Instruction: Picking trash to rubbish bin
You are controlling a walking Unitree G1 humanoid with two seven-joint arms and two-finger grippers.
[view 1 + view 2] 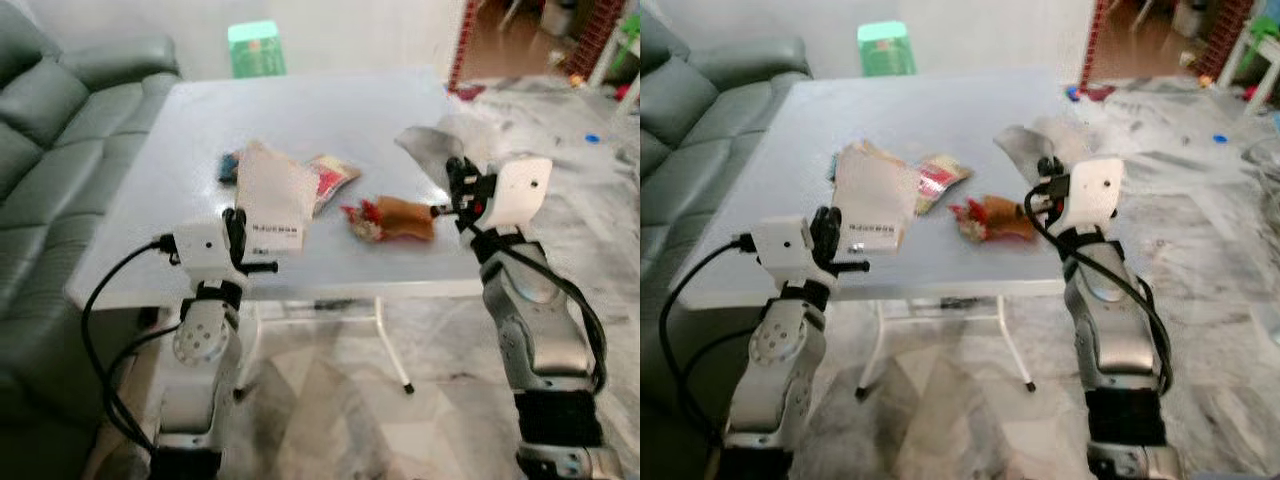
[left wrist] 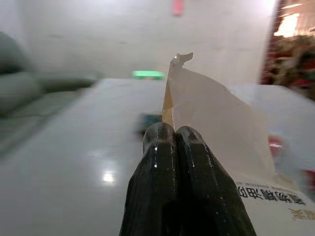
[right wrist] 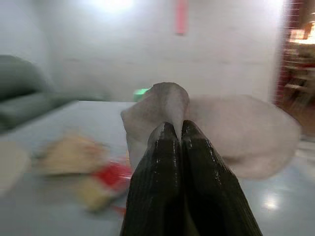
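— Marble floor (image 1: 330,400), a pale folding table (image 1: 300,120) in the middle of it, a grey sofa (image 1: 50,150) along the robot's left. What are the fingers doing?

— Both pairs are pressed together on trash. The left gripper (image 2: 173,133) has its two black fingers (image 2: 157,162) closed flat on the edge of a cream paper bag (image 1: 268,195) with dark print along its lower end. The bag stands up from the fingertips, tilted, over the near left part of the table.

— And the other one?

— The right gripper (image 3: 173,129) is pinched shut on a crumpled grey wrapper (image 1: 430,150). The wrapper bulges out on both sides of the fingertips and is held up above the table's near right edge.

— What lies on the table itself?

— A brown and red wrapper (image 1: 390,220) lies near the front edge, between the two grippers and just beside the right one. A red and white packet (image 1: 332,178) lies behind it, partly tucked under the bag. Something blue (image 1: 229,166) pokes out at the bag's far left side; I cannot tell what it is.

— Further out?

— Both arms are raised to table height, white wrists, a black cable (image 1: 100,300) looping off the left one. A green stool (image 1: 255,47) stands beyond the table's far edge, against the wall. A red brick pillar (image 1: 460,45) marks a doorway at the far right.
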